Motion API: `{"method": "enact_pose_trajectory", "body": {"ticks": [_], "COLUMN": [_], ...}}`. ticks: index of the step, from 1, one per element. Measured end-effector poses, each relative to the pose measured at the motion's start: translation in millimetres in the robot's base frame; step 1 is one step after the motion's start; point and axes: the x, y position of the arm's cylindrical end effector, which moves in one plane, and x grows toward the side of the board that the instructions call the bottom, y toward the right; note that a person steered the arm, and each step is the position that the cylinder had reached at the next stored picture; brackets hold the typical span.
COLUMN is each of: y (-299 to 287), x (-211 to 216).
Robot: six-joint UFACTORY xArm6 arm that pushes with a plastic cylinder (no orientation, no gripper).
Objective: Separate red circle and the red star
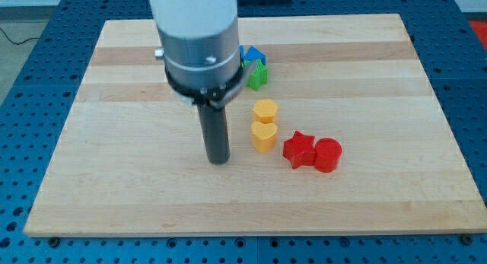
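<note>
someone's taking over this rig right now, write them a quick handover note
My tip: down on the board, to the view's left of the yellow heart, touching no block.
Red star and red circle: side by side and touching, right of the yellow pair, star nearer the tip.
Done: nothing visible; the two are still together.
Left: get the tip to the pair and push one away from the other, probably without dragging the yellow hexagon along.

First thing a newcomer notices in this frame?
The big arm with its dark rod, my tip on the board left of the yellow heart. Then the red star and red circle touching at the view's centre-right, with a yellow hexagon above the heart.
</note>
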Motion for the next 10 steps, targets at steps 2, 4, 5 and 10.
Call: {"method": "enact_pose_trajectory", "body": {"ticks": [2, 4, 5, 10], "y": [55.2, 55.2, 84.5, 48.8], "x": [7.1, -23.9, -36.6, -9.8]}}
